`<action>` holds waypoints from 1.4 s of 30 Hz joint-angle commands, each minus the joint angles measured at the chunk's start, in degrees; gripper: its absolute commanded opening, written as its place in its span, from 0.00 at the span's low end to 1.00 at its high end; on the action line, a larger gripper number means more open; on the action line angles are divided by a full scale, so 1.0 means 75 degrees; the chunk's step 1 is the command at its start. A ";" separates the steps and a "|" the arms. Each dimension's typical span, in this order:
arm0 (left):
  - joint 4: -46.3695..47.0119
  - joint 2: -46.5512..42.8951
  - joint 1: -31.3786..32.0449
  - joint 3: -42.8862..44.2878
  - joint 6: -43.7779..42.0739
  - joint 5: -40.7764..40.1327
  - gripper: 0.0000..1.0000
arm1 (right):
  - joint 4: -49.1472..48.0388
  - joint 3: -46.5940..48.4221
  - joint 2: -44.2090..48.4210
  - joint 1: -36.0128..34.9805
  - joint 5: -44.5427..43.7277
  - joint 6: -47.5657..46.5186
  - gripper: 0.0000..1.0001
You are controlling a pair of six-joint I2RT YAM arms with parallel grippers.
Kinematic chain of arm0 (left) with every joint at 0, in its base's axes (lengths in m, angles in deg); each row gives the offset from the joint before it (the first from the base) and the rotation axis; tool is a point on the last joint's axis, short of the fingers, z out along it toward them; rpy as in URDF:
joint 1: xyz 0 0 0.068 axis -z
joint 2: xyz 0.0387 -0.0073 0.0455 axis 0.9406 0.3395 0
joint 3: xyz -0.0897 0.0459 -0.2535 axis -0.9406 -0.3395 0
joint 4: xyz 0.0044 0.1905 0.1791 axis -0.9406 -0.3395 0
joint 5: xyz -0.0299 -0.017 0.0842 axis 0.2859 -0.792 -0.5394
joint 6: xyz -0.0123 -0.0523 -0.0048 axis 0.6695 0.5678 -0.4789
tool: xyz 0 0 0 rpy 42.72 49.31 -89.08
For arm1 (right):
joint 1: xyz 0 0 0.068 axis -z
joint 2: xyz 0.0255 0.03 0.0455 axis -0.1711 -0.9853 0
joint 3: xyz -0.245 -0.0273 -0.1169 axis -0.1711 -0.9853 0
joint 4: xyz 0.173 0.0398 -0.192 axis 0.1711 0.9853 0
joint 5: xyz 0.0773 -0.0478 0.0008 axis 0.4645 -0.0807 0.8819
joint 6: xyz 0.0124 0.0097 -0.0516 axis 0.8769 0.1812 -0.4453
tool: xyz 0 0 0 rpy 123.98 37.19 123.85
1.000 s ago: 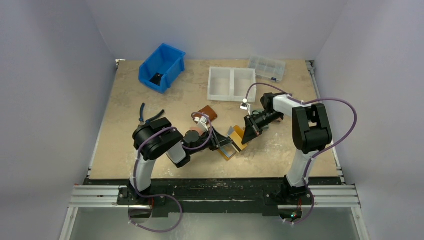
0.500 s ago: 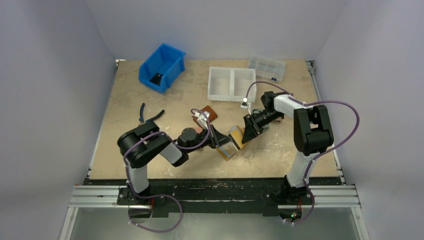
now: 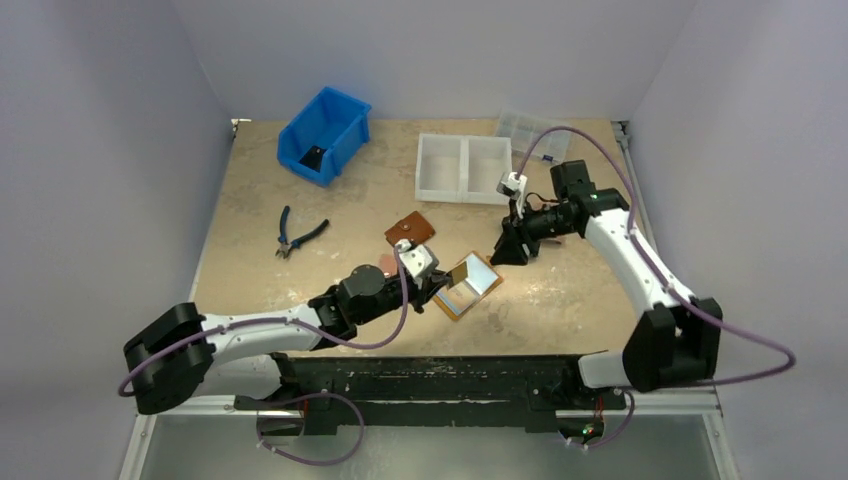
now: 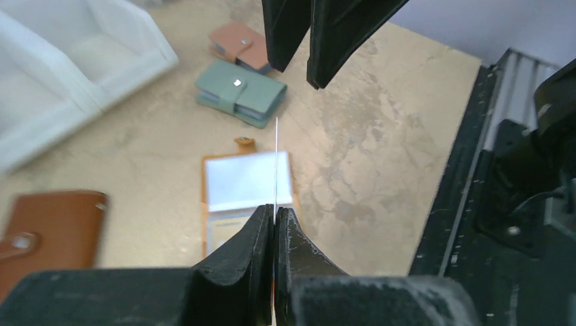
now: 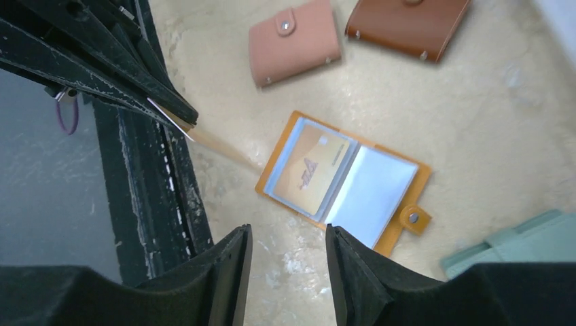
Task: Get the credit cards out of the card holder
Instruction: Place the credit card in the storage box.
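One orange-yellow credit card (image 5: 217, 146) is sitting pinched between the tightly pressed fingers of the left gripper (image 4: 274, 214), which is holding it on edge well above the table (image 3: 300, 290), over the near-left side of the card holder (image 5: 343, 183); the card's corner is not touching the holder. The card holder is lying open and flat near the table's middle, its snap tab on the side away from the left gripper, a second card (image 5: 309, 166) showing through one clear sleeve. Just beyond its far side the right gripper (image 5: 286, 238) is hovering with jaws spread apart, a green wallet (image 4: 241, 92) lying closed beneath it. A pink wallet (image 5: 295, 41) and a brown wallet (image 5: 407, 24) are lying closed farther left. Pliers (image 3: 300, 235), a white tray (image 3: 465, 168), a blue bin (image 3: 325, 133) and a clear organizer box (image 3: 533, 135) are sitting toward the back.
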 commanded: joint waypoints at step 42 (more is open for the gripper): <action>0.4074 0.2711 0.3493 0.0525 -1.1992 -0.5489 0.00 | -0.8288 -0.3242 0.0655 -0.0316 0.2493 0.9326 0.13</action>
